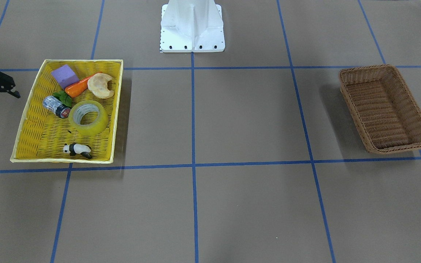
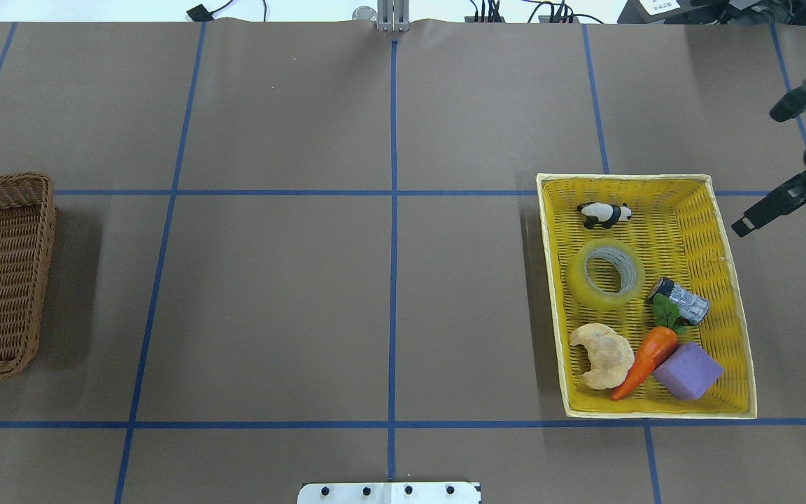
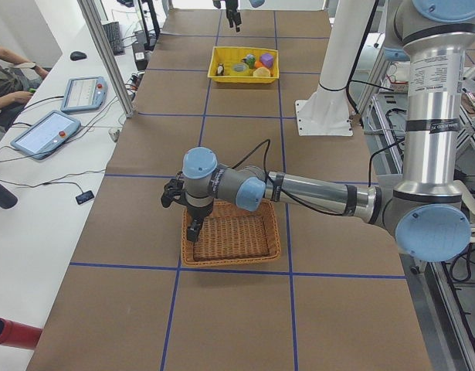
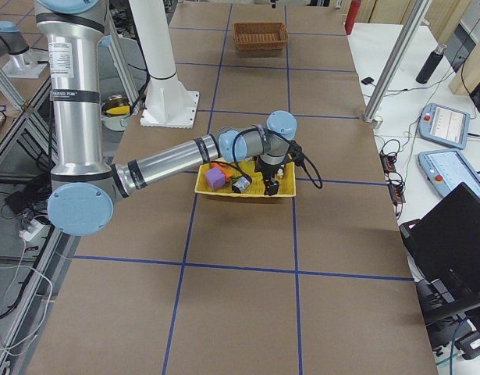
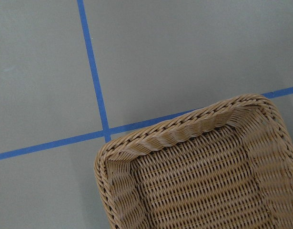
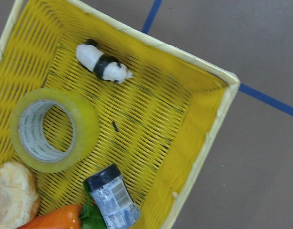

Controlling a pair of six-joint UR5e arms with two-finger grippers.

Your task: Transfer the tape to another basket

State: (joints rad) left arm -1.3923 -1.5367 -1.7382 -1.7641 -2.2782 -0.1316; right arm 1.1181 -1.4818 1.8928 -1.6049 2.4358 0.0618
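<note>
One tape (image 2: 604,273) lies flat in the single yellow tray (image 2: 711,231), along with one panda figure (image 2: 604,214), one small cylinder (image 2: 679,301), one carrot (image 2: 648,357), one bread piece (image 2: 602,355) and one purple block (image 2: 688,371). The right hand (image 2: 760,170) hangs just outside the tray's long side, fingers spread wide and empty, with the small cylinder near it across the rim. One basket (image 1: 378,106) sits on the bench (image 2: 270,280), well apart from that hand. The left hand (image 3: 183,210) hovers over the basket's outer rim; it is open and empty.
</note>
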